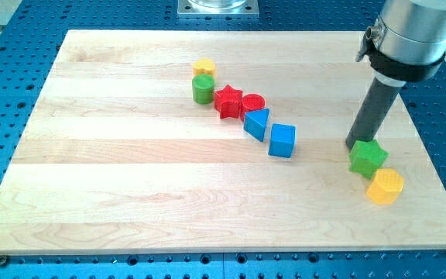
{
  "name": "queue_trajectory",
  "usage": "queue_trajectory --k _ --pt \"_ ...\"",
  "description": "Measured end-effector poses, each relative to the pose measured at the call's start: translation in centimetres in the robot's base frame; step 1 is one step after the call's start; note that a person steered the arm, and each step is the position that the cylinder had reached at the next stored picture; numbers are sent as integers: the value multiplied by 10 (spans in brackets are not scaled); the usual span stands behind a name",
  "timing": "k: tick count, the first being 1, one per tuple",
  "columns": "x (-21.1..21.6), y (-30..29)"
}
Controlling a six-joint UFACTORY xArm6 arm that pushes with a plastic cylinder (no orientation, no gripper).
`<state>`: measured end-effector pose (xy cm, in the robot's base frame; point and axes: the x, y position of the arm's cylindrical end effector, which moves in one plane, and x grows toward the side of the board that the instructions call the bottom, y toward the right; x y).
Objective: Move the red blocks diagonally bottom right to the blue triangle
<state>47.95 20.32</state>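
Camera view shows my tip (355, 145) on the wooden board (130, 201), touching the upper left edge of the green star (368, 158); being a bare rod, it grasps nothing. A yellow hexagonal block (385, 186) sits just below and right of that star. Well left of my tip, the red star (228, 101) and red cylinder (253, 103) touch each other, with the blue triangle (257, 124) just below them and the blue cube (282, 140) nearer my tip. Farther left stand a green cylinder (202, 89) and a yellow block (204, 68).
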Motion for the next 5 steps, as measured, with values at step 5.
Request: queue_trajectory --k 5 --pt "6 -194"
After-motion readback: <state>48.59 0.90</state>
